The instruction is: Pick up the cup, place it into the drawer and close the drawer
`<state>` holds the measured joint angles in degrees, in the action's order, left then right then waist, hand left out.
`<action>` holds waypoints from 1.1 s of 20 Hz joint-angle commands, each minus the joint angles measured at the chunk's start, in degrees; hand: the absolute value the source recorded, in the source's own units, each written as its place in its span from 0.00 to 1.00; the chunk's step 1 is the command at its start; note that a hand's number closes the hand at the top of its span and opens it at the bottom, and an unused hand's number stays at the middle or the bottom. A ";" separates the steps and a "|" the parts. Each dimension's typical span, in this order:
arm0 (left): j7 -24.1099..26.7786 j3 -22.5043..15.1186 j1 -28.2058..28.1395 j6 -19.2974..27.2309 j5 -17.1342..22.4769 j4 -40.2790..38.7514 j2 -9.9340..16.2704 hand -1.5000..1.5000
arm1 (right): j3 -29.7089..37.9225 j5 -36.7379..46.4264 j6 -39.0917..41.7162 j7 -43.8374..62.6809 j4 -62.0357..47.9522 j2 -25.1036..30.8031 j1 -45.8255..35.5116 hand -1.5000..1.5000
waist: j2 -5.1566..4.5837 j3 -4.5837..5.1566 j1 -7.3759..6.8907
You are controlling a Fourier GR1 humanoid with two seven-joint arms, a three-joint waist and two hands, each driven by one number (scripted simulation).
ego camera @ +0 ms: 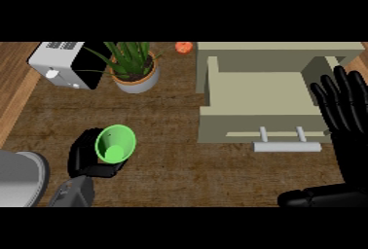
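Fingers [78,154] of the left black hand [92,163] curl round the bright green plastic cup [116,143], clamped on it, cup mouth facing up, over the brown wooden counter [173,160] left of the beige open drawer [259,104]. Right black hand [346,121] rests open at the right edge, fingers straight and up, beside the drawer. Drawer's pale bar handle [286,146] faces the lower edge. Potted green plant [134,65] and white toaster [66,63] stand behind the cup.

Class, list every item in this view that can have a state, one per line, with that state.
Green cup: held, tilted, not in drawer.
Drawer: open.
Left hand: curled round the cup.
Right hand: open, fingers straight, beside the drawer.
Potted plant: upright.
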<state>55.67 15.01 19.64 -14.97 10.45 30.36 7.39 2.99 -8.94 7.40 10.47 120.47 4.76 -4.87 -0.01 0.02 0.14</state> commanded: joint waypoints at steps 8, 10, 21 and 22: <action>-5.06 -5.94 -4.32 0.44 1.23 23.06 -3.92 1.00 | -2.48 3.73 -1.29 -0.60 -0.99 -1.39 0.26 0.00 | 0.27 -0.08 -0.74; -12.16 -8.60 -6.35 1.13 1.37 31.16 -4.33 1.00 | 1.91 -0.99 -0.89 3.75 1.58 1.23 -0.93 0.00 | 0.43 -0.11 -0.89; -33.21 -12.97 0.77 10.29 4.91 50.29 -7.32 1.00 | 1.57 -1.34 0.98 0.89 1.04 0.97 1.60 0.00 | 0.12 -0.04 -0.01; -35.47 -11.14 5.05 10.60 5.64 48.38 -6.88 1.00 | 0.97 -0.32 1.77 -2.32 -1.07 0.41 2.03 0.00 | 0.06 -0.04 0.06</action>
<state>25.82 3.94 19.64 -7.59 15.45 76.34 1.04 4.46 -9.81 7.80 11.05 119.97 5.50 -5.05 0.14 -0.02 -0.10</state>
